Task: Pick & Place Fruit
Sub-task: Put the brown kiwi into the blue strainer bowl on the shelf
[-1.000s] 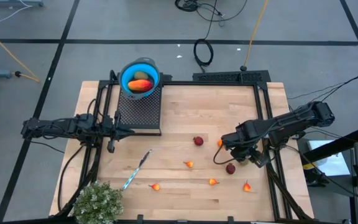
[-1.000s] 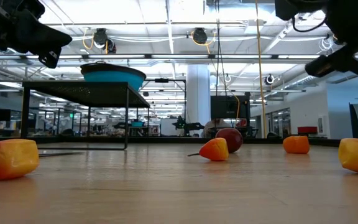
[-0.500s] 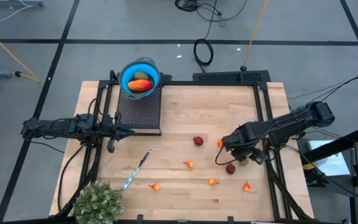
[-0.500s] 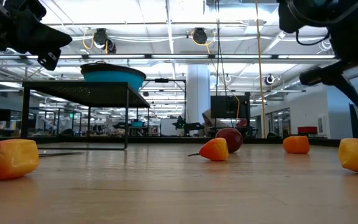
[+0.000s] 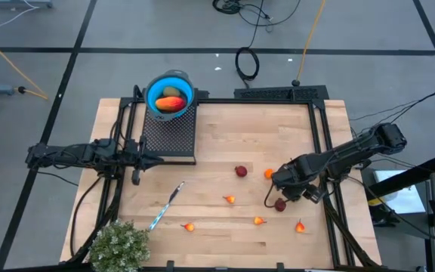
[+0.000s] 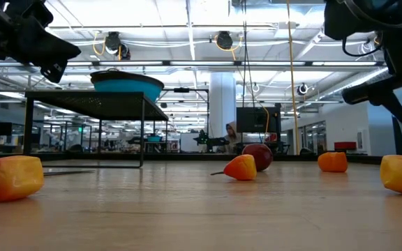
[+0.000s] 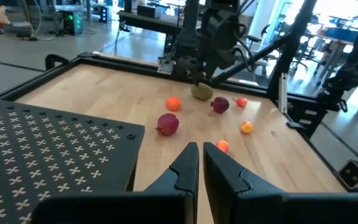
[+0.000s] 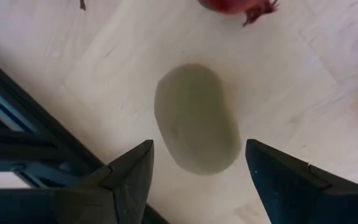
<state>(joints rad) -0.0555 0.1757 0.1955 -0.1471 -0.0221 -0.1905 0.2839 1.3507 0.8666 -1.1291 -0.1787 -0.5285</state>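
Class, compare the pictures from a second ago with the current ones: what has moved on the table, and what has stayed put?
The right gripper has moved down over the olive-brown oval fruit, fingers open either side of it, not yet gripping. The left gripper stays shut beside the perforated stand. The loose fruits, blue bowl, knife and plant have not moved.

Two dark jointed arms, black cables looped alongside, left gripper (image 7: 197, 167) fingers slim, right gripper (image 8: 194, 174) fingers wedge-shaped
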